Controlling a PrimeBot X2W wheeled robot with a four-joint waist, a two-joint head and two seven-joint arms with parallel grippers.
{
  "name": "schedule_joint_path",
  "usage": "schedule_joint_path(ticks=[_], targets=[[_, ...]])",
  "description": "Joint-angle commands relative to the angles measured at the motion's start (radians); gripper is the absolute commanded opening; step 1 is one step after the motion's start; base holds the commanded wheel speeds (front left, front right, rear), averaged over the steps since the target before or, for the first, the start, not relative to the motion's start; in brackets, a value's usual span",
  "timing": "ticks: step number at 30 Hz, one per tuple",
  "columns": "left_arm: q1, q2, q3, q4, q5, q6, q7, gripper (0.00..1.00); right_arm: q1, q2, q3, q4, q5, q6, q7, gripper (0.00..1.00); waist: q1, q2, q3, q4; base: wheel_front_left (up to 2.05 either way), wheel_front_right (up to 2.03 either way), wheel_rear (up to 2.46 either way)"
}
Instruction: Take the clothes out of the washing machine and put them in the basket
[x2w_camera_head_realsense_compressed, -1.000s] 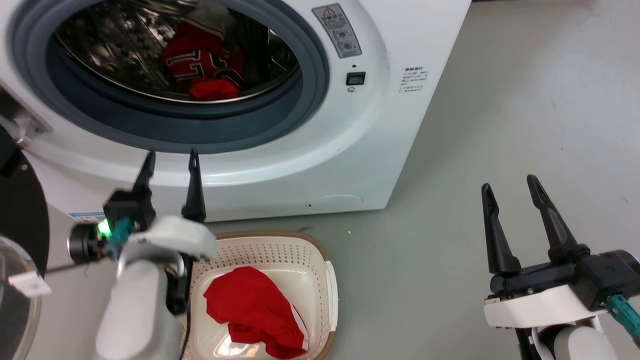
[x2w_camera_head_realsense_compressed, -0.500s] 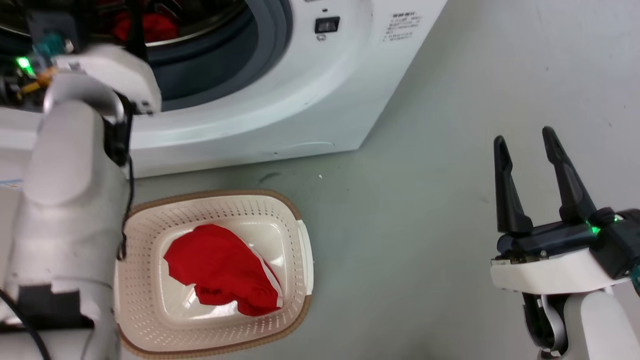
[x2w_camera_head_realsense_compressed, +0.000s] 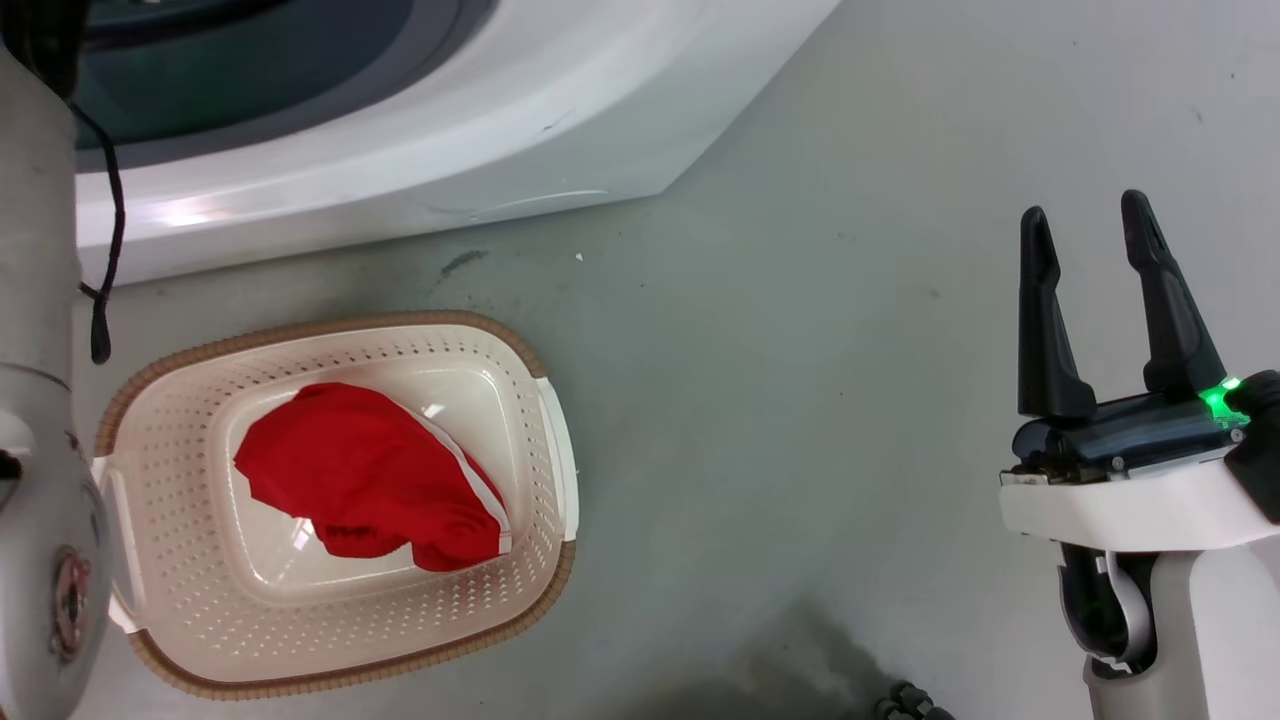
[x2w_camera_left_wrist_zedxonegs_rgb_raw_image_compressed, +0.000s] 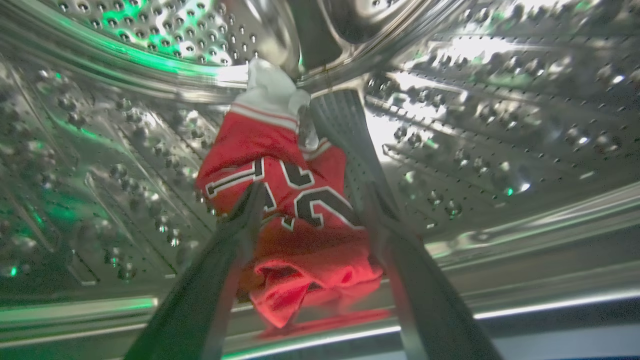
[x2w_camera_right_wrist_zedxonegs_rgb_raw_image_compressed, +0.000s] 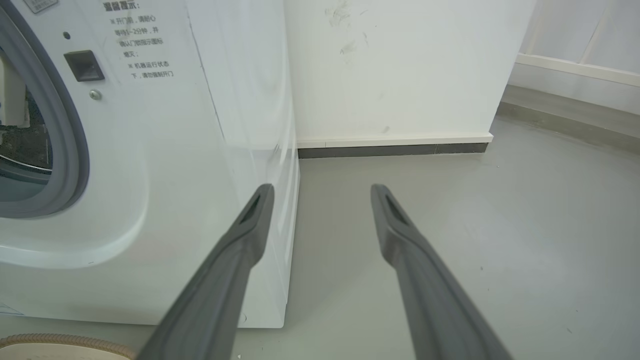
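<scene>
In the left wrist view my left gripper (x2w_camera_left_wrist_zedxonegs_rgb_raw_image_compressed: 307, 190) is inside the washing machine's steel drum (x2w_camera_left_wrist_zedxonegs_rgb_raw_image_compressed: 500, 125). It is open, one finger on each side of the red jersey (x2w_camera_left_wrist_zedxonegs_rgb_raw_image_compressed: 280, 170) with striped numerals. A plain red garment (x2w_camera_left_wrist_zedxonegs_rgb_raw_image_compressed: 310, 285) lies bunched in front of the jersey, and a white cloth piece (x2w_camera_left_wrist_zedxonegs_rgb_raw_image_compressed: 270, 90) sits behind it. The basket (x2w_camera_head_realsense_compressed: 540, 440) stands on the floor before the washing machine (x2w_camera_head_realsense_compressed: 450, 130) and holds a red garment (x2w_camera_head_realsense_compressed: 360, 470). My right gripper (x2w_camera_head_realsense_compressed: 1095, 230) hangs open and empty over bare floor at the right, also in its own view as the gripper (x2w_camera_right_wrist_zedxonegs_rgb_raw_image_compressed: 322, 192).
My pale left forearm (x2w_camera_head_realsense_compressed: 35, 400) runs up the left edge of the head view beside the basket. The machine's right side (x2w_camera_right_wrist_zedxonegs_rgb_raw_image_compressed: 240, 125) stands near a white wall (x2w_camera_right_wrist_zedxonegs_rgb_raw_image_compressed: 400, 65) with a dark skirting. Grey floor (x2w_camera_head_realsense_compressed: 800, 400) spreads to the right of the basket.
The head camera has tilted down, so the porthole slid out of the top of view. My left arm has reached into the drum. The right gripper stays open.
</scene>
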Motion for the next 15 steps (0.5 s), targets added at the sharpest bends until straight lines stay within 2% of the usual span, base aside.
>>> schedule_joint_path(ticks=[1,15], targets=[[-0.03,0.005,-0.004,0.023,-0.002,-0.005,0.036,1.0,-0.021,0.002,0.0,-0.004,0.008,-0.001,-0.002,1.0,-0.0002,0.0,0.031,-0.011,0.0,0.0,0.0],[-0.285,0.05,-0.039,0.161,-0.053,-0.031,0.439,1.0,-0.057,0.002,-0.003,-0.014,0.043,-0.001,-0.002,1.0,-0.0002,0.0,0.14,-0.042,0.0,0.0,0.0]])
